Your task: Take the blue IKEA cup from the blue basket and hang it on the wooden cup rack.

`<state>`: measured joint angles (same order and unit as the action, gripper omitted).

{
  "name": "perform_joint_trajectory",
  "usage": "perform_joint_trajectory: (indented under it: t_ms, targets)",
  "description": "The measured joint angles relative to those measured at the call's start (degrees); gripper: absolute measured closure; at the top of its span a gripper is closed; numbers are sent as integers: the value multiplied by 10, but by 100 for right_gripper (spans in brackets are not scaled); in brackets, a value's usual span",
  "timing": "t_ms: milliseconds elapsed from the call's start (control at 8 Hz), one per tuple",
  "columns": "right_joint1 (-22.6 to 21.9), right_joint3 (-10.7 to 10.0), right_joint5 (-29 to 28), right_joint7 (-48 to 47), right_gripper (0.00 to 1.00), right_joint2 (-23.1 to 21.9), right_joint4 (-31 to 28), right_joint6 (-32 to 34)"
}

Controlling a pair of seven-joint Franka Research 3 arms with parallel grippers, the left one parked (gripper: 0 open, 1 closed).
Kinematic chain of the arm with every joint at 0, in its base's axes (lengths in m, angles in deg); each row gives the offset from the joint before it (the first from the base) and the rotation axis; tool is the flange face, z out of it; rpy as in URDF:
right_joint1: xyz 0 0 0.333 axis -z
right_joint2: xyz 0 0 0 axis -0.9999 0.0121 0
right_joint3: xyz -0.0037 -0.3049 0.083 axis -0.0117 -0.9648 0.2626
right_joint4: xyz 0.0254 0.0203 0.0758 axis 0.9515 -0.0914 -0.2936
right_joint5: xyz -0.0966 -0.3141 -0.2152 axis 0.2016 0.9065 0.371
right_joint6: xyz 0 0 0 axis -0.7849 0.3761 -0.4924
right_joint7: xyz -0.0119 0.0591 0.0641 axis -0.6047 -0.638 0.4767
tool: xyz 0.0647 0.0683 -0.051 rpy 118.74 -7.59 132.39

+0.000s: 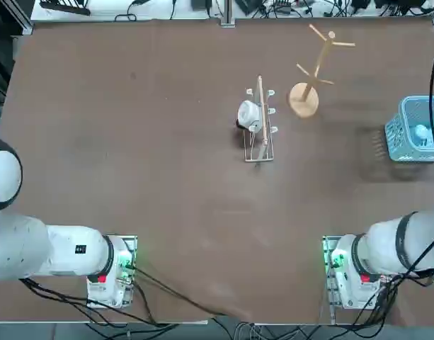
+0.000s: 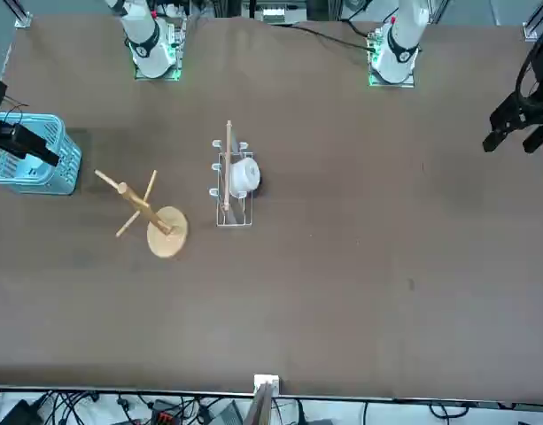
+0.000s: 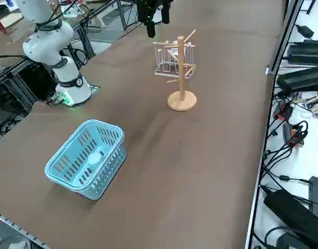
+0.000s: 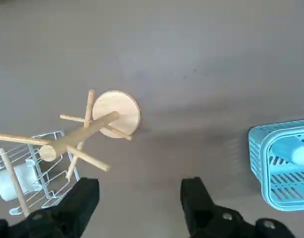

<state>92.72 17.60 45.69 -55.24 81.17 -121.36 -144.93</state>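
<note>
The blue IKEA cup [image 1: 420,132] lies inside the blue basket [image 1: 408,113] at the table's right edge; the right side view also shows the cup [image 3: 95,157] in the basket [image 3: 70,176]. The wooden cup rack [image 1: 305,99] stands upright to the left of the basket with bare pegs. My right gripper [image 4: 139,198] hangs open and empty high above the table. In the wrist view the basket [image 4: 271,173] and the rack [image 4: 117,111] lie far below it. From the front, the gripper [image 2: 23,142] overlaps the basket [image 2: 50,173].
A low wire rack [image 1: 259,145] with white pegs holds a white cup [image 1: 248,113], just left of the wooden rack. Cables and equipment line the table's far edge and its right side.
</note>
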Motion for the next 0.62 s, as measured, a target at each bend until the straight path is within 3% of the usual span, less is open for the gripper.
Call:
perform_joint_trajectory:
  t_ms: [625]
  targets:
    - [7,0,2,-1,0,2,-10,7]
